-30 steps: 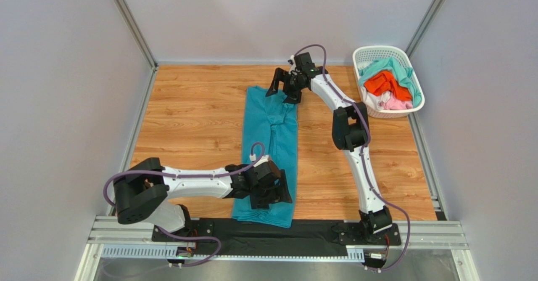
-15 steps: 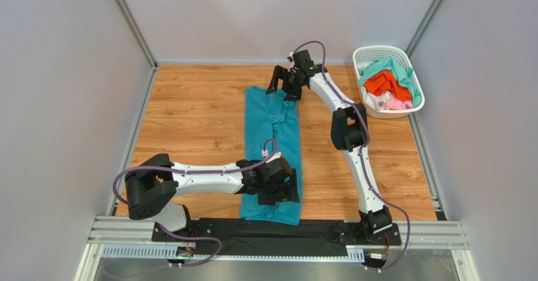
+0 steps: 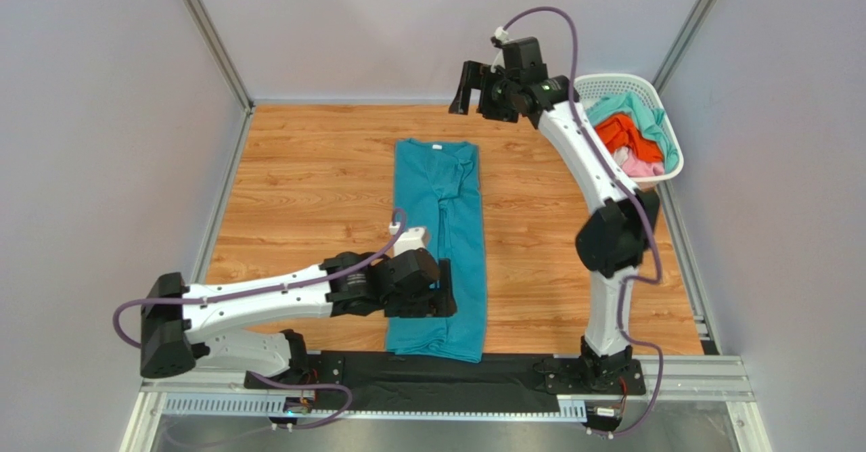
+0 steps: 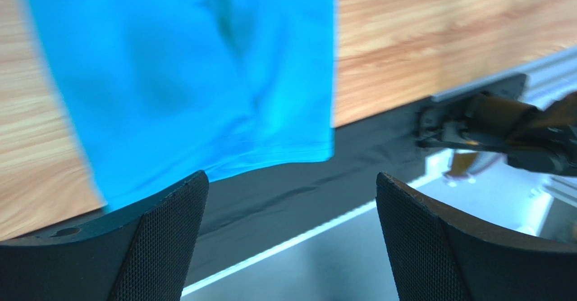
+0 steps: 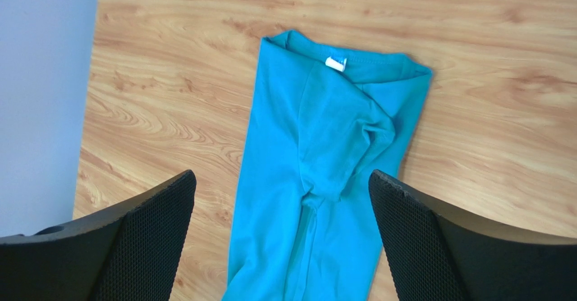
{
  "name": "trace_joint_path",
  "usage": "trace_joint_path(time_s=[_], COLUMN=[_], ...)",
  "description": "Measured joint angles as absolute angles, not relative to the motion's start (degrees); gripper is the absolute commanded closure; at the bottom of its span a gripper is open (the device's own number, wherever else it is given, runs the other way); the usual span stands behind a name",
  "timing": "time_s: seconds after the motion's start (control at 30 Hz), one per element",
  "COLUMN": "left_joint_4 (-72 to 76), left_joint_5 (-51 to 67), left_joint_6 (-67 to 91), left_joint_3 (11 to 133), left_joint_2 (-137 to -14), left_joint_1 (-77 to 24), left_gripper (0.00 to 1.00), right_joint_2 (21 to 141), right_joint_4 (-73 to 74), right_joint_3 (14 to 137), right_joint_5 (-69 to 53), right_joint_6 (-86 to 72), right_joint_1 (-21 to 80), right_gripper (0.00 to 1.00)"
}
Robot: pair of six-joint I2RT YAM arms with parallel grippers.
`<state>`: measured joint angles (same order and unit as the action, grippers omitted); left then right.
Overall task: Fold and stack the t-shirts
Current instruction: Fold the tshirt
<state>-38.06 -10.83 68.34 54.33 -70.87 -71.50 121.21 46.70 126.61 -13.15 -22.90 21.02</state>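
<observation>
1 table (image 3: 305, 198): is carrying the whole scene, a wooden top with both arms bolted at its near edge.
1 teal t-shirt (image 3: 439, 229): is lying mid-table as a narrow strip with the sleeves turned in. Its long axis is running from far to near, collar far, hem spilling onto the black strip (image 3: 508, 381).
1 basket (image 3: 608, 179): is sitting in the far right corner, well apart from the strip, holding the other t-shirts (image 3: 622, 135) bunched up in orange, mint and pink.
1 left gripper (image 3: 445, 300): is hanging over the strip's near end, fingers spread wide and gripping nothing I can see. The hem is lying just ahead of them.
1 right gripper (image 3: 473, 92): is hanging high beyond the collar end, toward the basket, fingers spread wide and empty, looking down on the collar.
1 neck label (image 5: 335, 62): is showing white at the collar's middle.
Coming move, my guess: a crosswise fold along that long axis, with the left arm nearer the hem and the right nearer the collar.
</observation>
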Motion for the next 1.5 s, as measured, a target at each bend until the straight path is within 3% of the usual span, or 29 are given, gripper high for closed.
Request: trace_joint_path(time_s=[0.27, 0.5, 0.6, 0.67, 0.8, 1.07, 1.27, 1.5], left_joint_4=[-53.34, -51.92, -49.21, -47.0, -41.15, -34.76, -31.38, -27.9], left_joint_5=[-21.56, -21.23, -19.2, -17.74, -13.82, -7.73, -4.38, -3.79], left_joint_6=[73.1, 74.0, 73.38, 72.86, 71.44, 70.13, 70.35, 71.33], left_joint_3=[45.34, 33.39, 30.79, 29.71, 27.68, 26.2, 24.6, 23.2], left_joint_2=[-55.88, -47.29, -47.4, -47.68, -49.47, -53.15, -56.18, -57.28], left_joint_1=[-71.53, -70.74, -70.24, -69.95, -69.71, -69.69, -69.52, -69.25], left_gripper=[0.0, 0.0, 0.0, 0.01, 0.12, 0.18, 0.33, 0.6], right_joint_2=[85.65, 64.66, 57.41, 53.91, 49.17, 48.58, 48.58, 48.58], right_joint_4=[37.39, 34.52, 35.14, 36.03, 36.01, 36.18, 34.61, 33.04], right_joint_3=[87.83, 53.39, 44.71, 41.95, 38.22, 32.42, 29.93, 27.57], right_joint_5=[-2.09, 6.72, 7.27, 7.53, 7.75, 6.46, 5.3, 3.9], right_joint_6=[-23.38, -28.58, -30.92, -32.49, -35.38, -39.11, -40.93, -42.17], right_joint_1=[23.68, 30.85, 35.31, 38.17, 44.16, 51.37, 54.33, 55.88], right_gripper=[0.0, 0.0, 0.0, 0.0, 0.0, 0.0, 0.0, 0.01])
